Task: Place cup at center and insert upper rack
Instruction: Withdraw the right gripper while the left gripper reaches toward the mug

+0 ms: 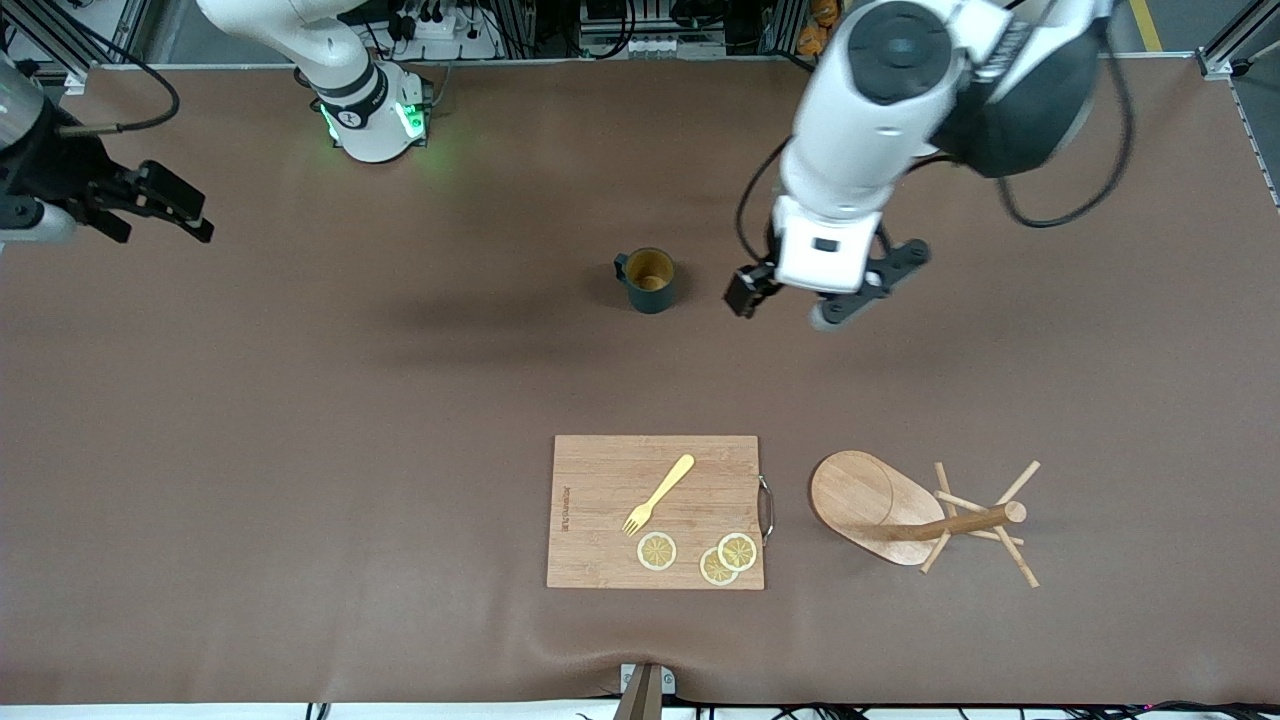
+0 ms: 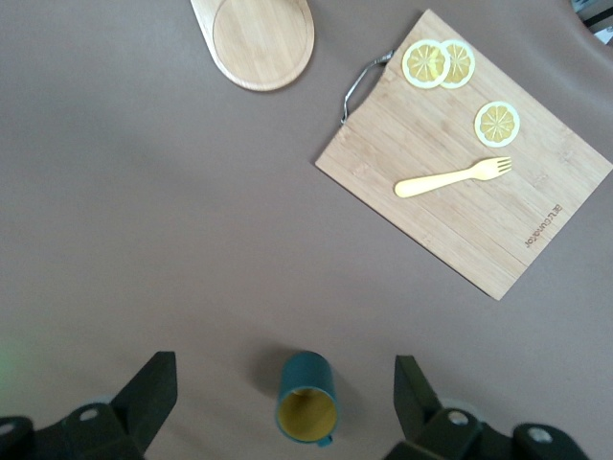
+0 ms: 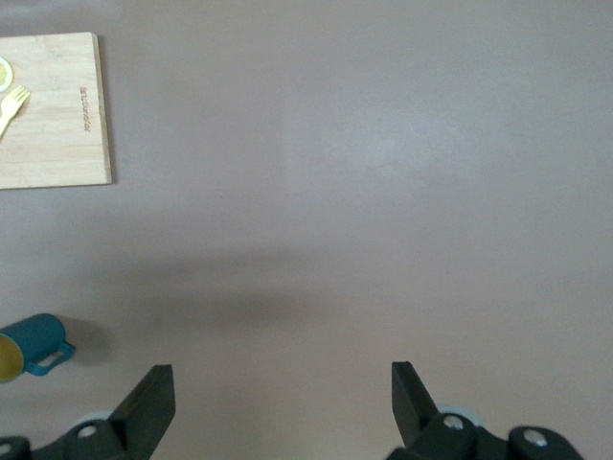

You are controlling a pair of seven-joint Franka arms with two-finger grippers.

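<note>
The cup (image 1: 650,281) stands upright on the brown bench (image 1: 300,450), open end up, its handle turned toward the right arm's end. The left pincer (image 1: 784,302) hangs above the bench just beside the cup, at about the cup's three o'clock in the front view, its fingers spread wide and clamping nothing. The upper rack (image 1: 905,512) stands upright nearer the front camera, at roughly the cup's five o'clock, oval base flat and pegs splayed. Beside it sits a cutting board (image 1: 655,512) carrying a yellow fork (image 1: 658,494) and three lemon slices (image 1: 718,557). The right pincer (image 1: 165,210) waits above the bench's right-arm end, fingers apart and empty.
</note>
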